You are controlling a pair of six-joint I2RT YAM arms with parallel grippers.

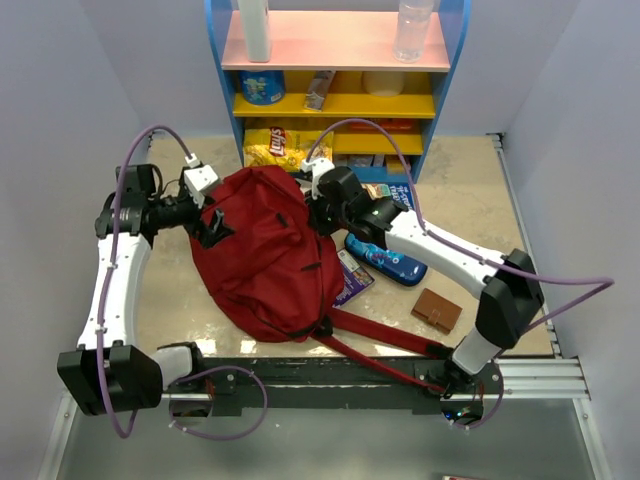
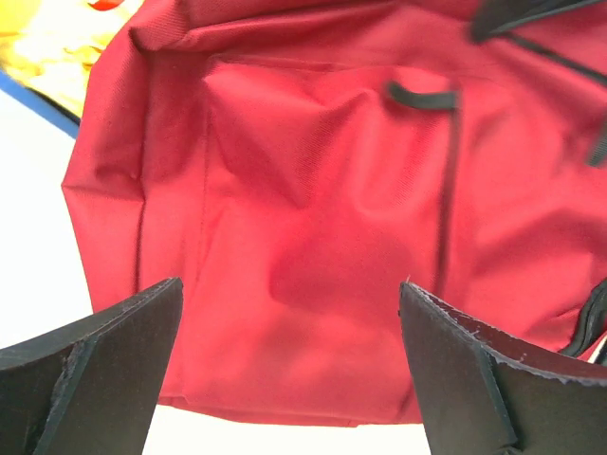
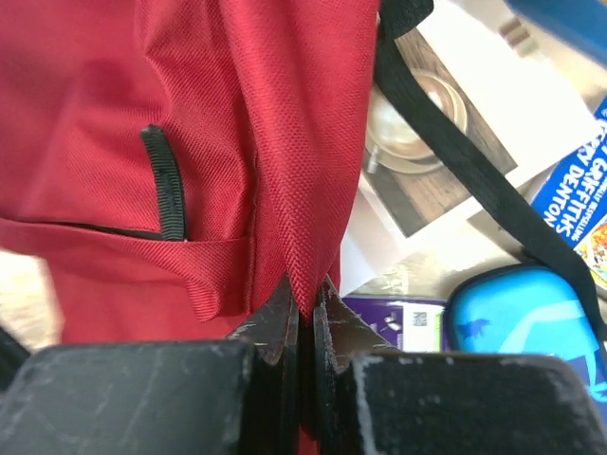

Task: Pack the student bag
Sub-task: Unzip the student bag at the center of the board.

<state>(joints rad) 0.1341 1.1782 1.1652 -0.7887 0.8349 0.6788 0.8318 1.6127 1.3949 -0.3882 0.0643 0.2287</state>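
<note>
Student bag (image 1: 265,255), right jaws clamped on a fold of its red fabric, left jaws wide apart, empty.

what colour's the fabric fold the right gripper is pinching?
Dark red student bag fabric; right wrist view shows it best.

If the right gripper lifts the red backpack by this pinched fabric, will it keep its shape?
Probably not: the student bag lies slumped and creased, and the fold in the right gripper bunches thinly. Its long straps would likely trail. The coarse weave makes slipping seem unlikely.
</note>
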